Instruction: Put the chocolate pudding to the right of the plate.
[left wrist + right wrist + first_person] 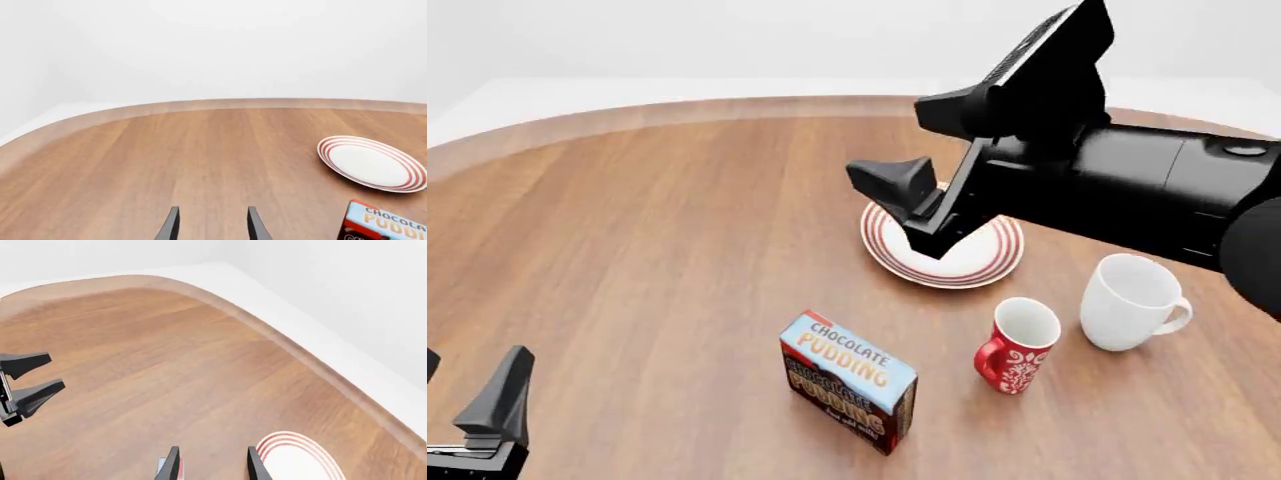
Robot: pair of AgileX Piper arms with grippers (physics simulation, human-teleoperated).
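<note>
The chocolate pudding carton [847, 385] stands on the wooden table, in front and left of the plate [988, 262]; its light-blue top faces up. The plate is white with red rings, and my right arm hides part of it. My right gripper [916, 206] is open and empty, hanging high over the plate's left side. In the right wrist view, the right gripper [213, 466] is open, with the plate [297, 462] beside one finger. My left gripper [470, 388] is open and empty at the near left, far from the carton. The left wrist view shows the left gripper [213, 226], the plate [370, 162] and the carton [387, 225].
A red patterned mug [1014, 347] stands right of the carton, in front of the plate. A white mug [1128, 300] stands right of the red mug. The table's curved far edge [694, 108] runs along the back.
</note>
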